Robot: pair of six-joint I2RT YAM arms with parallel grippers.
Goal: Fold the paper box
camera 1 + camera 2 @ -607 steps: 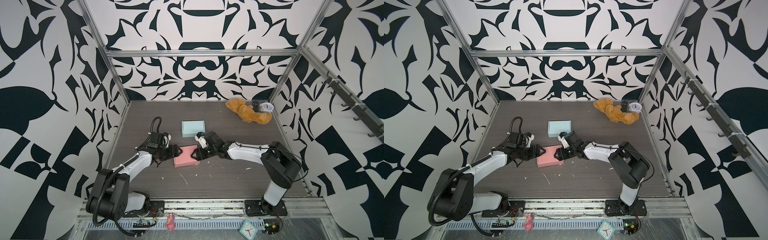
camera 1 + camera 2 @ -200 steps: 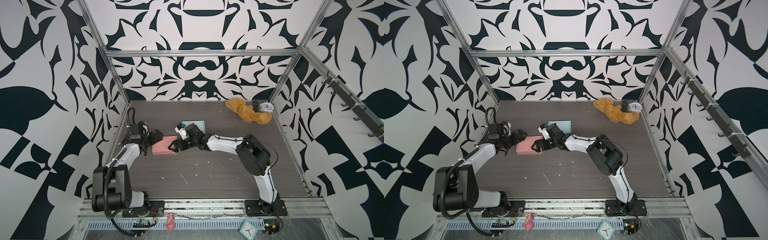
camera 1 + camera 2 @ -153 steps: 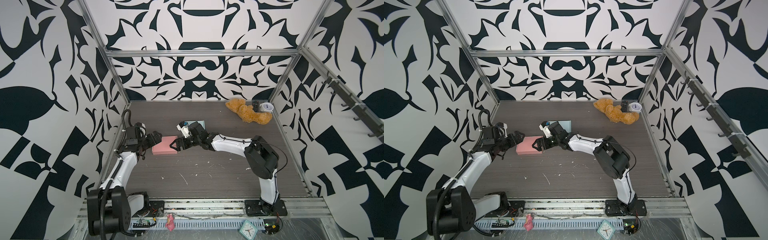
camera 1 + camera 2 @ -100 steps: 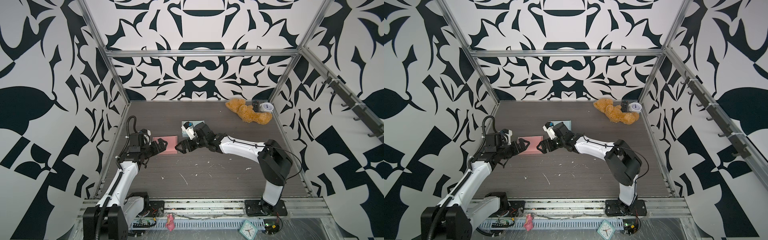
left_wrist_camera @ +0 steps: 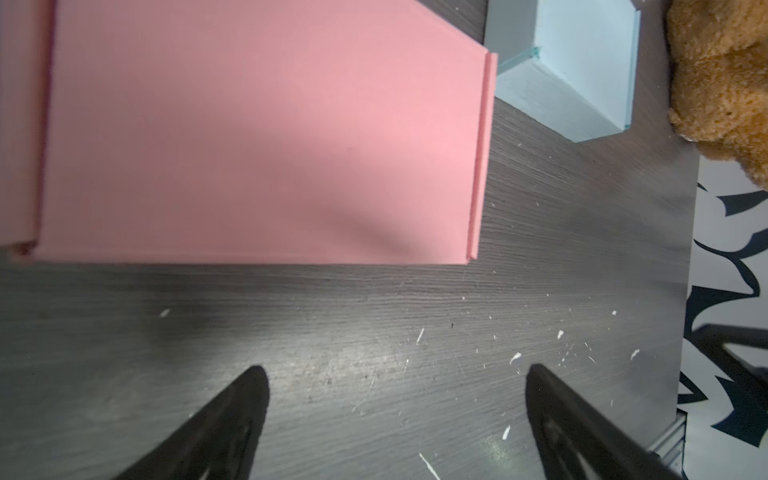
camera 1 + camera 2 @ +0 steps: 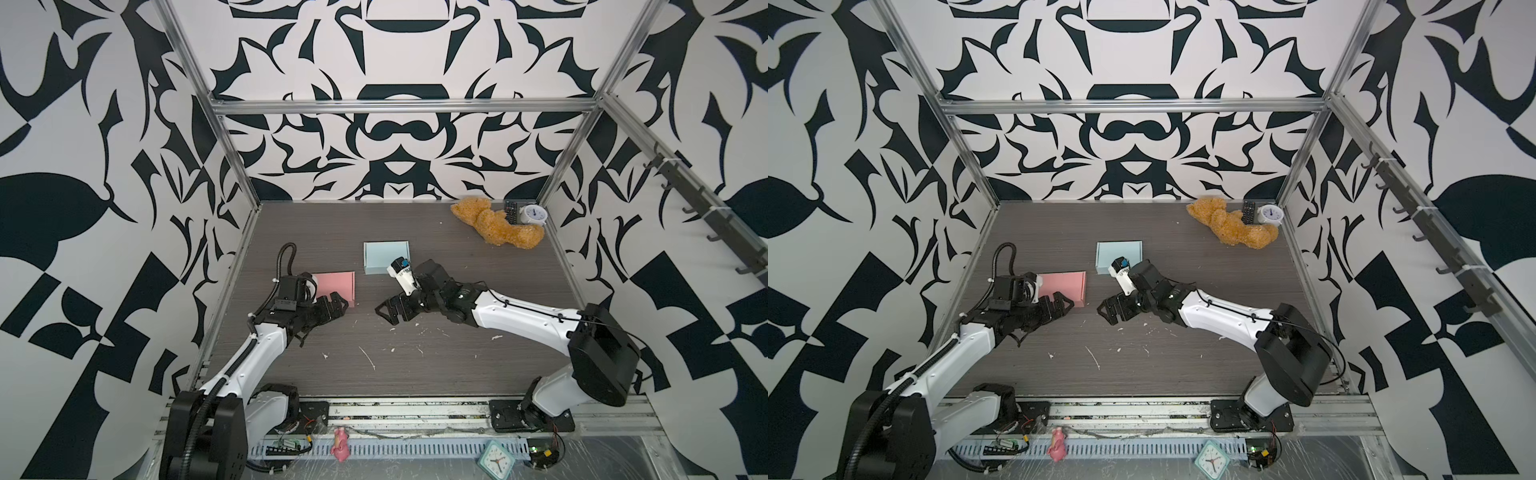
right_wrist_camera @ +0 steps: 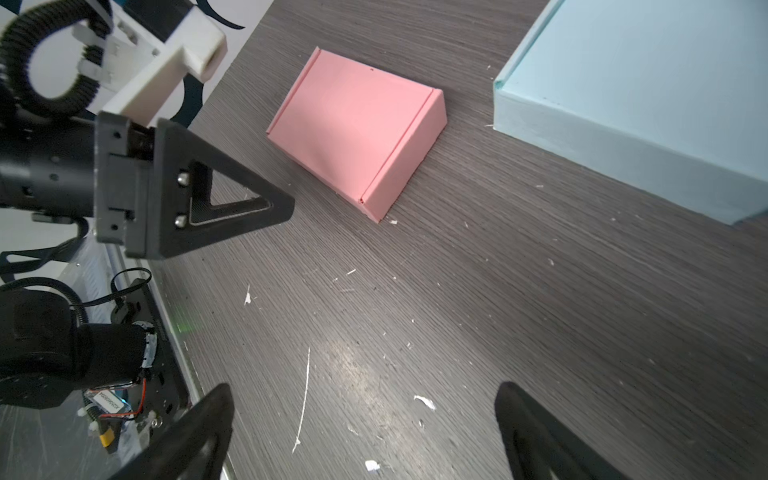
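The pink paper box (image 6: 337, 286) (image 6: 1065, 286) lies closed and flat on the dark table, left of the middle. It fills the upper left of the left wrist view (image 5: 257, 137) and shows whole in the right wrist view (image 7: 353, 129). My left gripper (image 6: 335, 308) (image 6: 1059, 306) (image 5: 397, 372) hovers just in front of the box's near edge, open, with bare table between its fingers. My right gripper (image 6: 388, 314) (image 6: 1107, 310) (image 7: 363, 390) is open and empty too, a short way to the right of the box and facing it. Nothing touches the box.
A closed light blue box (image 6: 385, 257) (image 7: 644, 104) sits just behind and right of the pink one. A brown teddy bear (image 6: 494, 226), a remote and a small white clock (image 6: 533, 215) lie at the back right corner. White paper scraps (image 6: 368, 357) dot the table's front half.
Both grippers have drawn back from the pink box toward the front of the table. The box now lies free where they left it, a little left of the middle.
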